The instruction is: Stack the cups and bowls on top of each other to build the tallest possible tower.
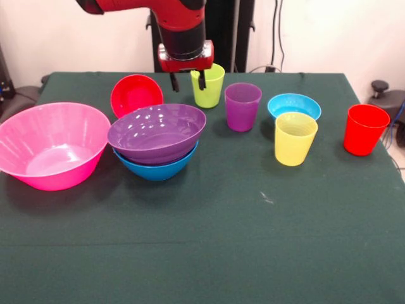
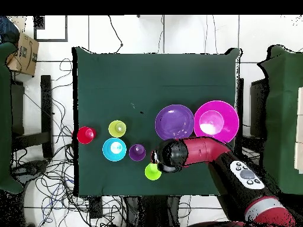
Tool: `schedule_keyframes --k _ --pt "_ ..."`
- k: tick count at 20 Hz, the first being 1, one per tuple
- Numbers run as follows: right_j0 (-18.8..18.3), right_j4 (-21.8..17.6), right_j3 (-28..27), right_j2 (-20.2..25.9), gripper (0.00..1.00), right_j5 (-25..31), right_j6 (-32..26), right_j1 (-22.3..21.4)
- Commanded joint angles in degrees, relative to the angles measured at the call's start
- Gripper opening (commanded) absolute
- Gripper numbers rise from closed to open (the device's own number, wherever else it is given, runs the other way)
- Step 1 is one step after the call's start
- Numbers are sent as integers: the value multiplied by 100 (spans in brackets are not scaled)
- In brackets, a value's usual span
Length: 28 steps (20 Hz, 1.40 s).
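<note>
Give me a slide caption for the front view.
End effector at the lime green cup's rim; purple bowl nested in blue bowl.

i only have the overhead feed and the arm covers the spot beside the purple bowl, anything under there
Observer: Yes, a small red bowl stands tipped up behind the large purple bowl, its inside facing the front camera.
Operator: ok and is the purple one flat on the table
Observer: No, it sits tilted inside a medium blue bowl, which your view hides.
Operator: is the arm holding anything
Observer: No. The claw is open and empty, with one finger at the near rim of the lime green cup.
</note>
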Motion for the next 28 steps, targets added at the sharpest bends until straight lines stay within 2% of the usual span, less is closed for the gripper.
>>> schedule_keyframes --k 1,10,28 --pt "-12 -489 -561 546 100 656 -1674 400" --pt "-4 -465 -1022 788 100 1457 -1914 353" --pt "-112 -460 -1454 1202 100 2364 -2109 131"
